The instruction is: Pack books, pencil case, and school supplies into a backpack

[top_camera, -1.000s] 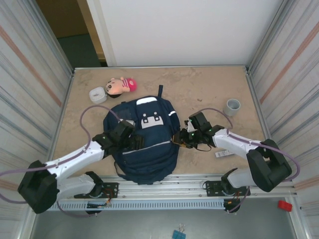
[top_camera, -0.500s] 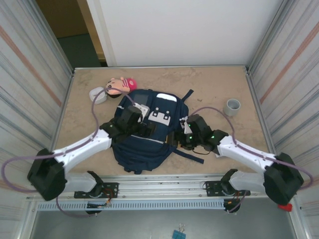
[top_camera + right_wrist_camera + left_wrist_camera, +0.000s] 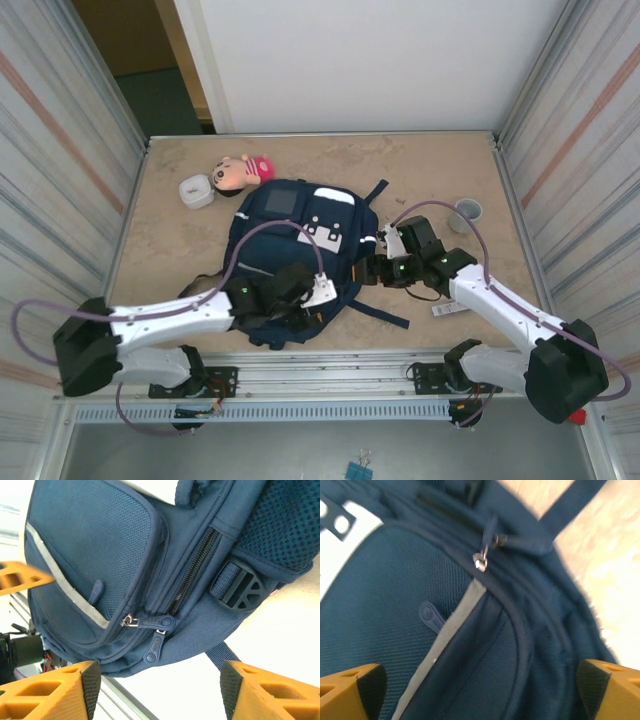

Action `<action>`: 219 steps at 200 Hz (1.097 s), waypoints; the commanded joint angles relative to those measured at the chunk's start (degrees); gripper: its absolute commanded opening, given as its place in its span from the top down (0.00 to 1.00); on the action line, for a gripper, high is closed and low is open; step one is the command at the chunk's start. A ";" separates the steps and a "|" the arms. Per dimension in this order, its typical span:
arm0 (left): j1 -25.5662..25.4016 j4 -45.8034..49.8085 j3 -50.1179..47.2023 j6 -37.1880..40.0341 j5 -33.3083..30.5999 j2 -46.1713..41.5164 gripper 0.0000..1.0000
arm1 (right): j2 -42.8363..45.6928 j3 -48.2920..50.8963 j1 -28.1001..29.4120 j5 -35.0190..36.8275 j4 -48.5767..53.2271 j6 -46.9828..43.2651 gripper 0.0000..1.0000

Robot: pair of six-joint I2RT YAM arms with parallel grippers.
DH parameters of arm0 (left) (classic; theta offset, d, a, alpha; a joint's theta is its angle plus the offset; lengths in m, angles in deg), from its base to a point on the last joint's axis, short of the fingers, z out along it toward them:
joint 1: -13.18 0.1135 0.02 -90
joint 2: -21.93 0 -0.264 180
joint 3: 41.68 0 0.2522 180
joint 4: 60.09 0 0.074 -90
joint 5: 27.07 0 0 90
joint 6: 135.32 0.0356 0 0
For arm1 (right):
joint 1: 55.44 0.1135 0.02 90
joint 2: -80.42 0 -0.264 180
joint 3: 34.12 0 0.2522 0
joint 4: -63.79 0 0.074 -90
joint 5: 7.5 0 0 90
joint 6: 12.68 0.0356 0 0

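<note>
Overhead view: the backpack (image 3: 300, 235) is partly hidden by the left arm, flat at mid-frame on the worktop (image 3: 420, 170); a slim white-and-black bar (image 3: 447, 310) lies at lower right.
Left wrist view: a metal zip pull (image 3: 480, 561) and a grey stripe (image 3: 451, 629) are picked out close up.
Right wrist view: a side zipper (image 3: 192, 570) and black buckle (image 3: 240, 587) are revealed.
Left tool (image 3: 312, 300): spread wide, nothing gripped; the backpack's lower front lies directly under it.
Right tool (image 3: 374, 268): fingers held apart, nothing held; the backpack's right edge lies just left of it.
</note>
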 commanded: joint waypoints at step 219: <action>11.48 -10.59 -4.40 -10.06 14.61 -17.07 1.00 | -3.97 -9.38 16.56 12.04 -0.49 4.19 0.49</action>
